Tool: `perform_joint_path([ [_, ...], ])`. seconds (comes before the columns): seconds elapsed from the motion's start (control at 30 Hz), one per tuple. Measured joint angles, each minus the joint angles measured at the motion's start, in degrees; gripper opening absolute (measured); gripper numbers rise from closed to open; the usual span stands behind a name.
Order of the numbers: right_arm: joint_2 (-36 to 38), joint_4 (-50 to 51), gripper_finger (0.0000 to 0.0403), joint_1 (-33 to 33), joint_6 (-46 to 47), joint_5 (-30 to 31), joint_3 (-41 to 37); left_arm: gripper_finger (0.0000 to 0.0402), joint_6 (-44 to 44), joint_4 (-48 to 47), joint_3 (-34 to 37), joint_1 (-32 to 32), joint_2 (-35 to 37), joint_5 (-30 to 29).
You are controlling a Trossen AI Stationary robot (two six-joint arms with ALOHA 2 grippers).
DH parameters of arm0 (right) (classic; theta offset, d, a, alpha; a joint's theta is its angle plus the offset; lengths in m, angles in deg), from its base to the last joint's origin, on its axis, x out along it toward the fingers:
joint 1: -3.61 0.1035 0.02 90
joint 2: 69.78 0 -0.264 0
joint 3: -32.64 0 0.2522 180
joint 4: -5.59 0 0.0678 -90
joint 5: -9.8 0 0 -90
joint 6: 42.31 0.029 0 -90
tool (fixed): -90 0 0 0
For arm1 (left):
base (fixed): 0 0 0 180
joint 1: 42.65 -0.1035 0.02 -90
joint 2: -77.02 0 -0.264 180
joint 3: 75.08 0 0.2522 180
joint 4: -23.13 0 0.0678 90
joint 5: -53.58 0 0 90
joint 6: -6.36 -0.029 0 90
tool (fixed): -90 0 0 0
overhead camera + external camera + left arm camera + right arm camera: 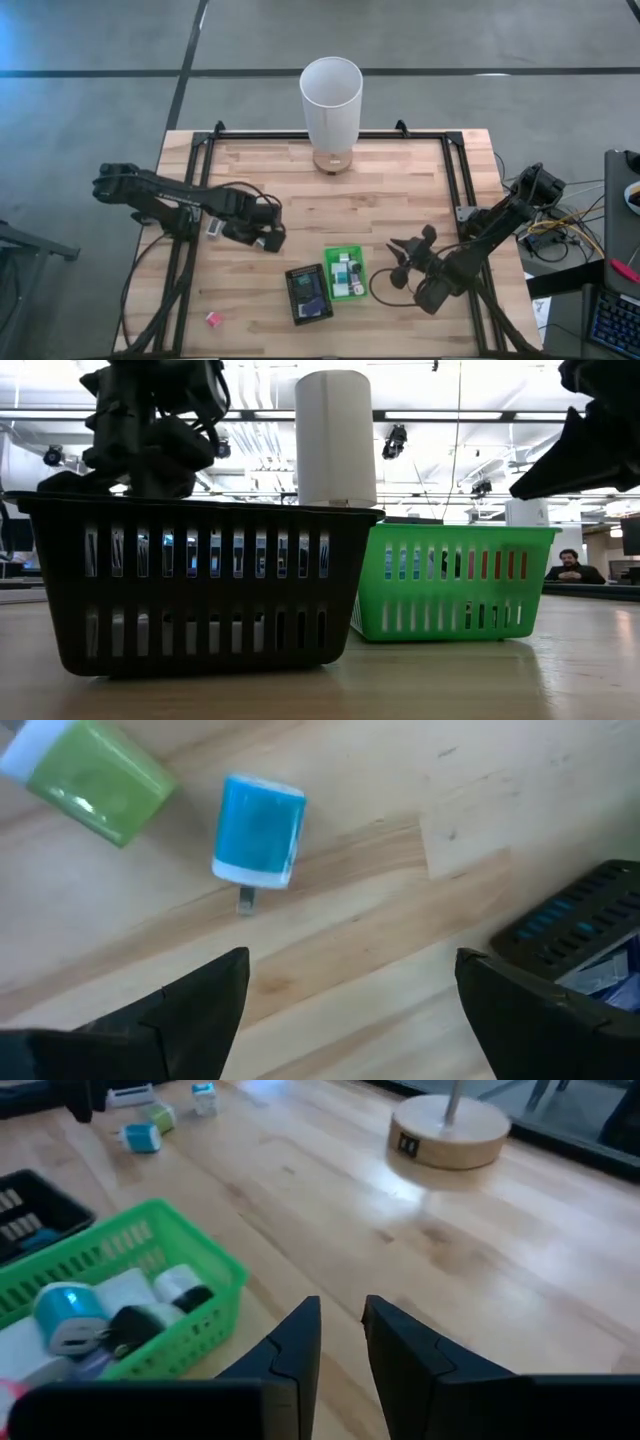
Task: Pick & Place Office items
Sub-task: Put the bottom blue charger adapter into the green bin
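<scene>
Two small office items lie on the wood below my left gripper (350, 1010): a blue-and-white one (258, 828) and a green-and-white one (95, 775). My left gripper (268, 238) points down over the table left of the black tray (308, 293); it is open and holds nothing. The green tray (150, 1230) holds several items, among them a blue-and-white one (65, 1318) and a black one (135, 1325). My right gripper (342, 1342) hovers just right of the green tray (345, 272), slightly open and empty. A pink item (212, 318) lies near the front left.
A tall white cylinder (330, 100) on a round wooden base (448, 1130) stands at the far middle of the table. A white item (214, 228) lies left of my left gripper. The two trays sit side by side near the front middle. Bare wood lies between the cylinder and the trays.
</scene>
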Motion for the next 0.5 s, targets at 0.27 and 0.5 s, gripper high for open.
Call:
perform_joint_path([
  [0.27, 0.0, 0.1, 0.0076, 0.0, -2.1, -7.9, 1.0, 0.0353, 2.8, -0.2, 0.1, 1.0, 0.0, 0.0],
  [0.5, 0.0, 0.8, 0.0086, 0.0, -6.9, -8.1, 0.7, 0.0353, -1.0, -0.2, 0.1, 3.5, 0.0, 0.1],
])
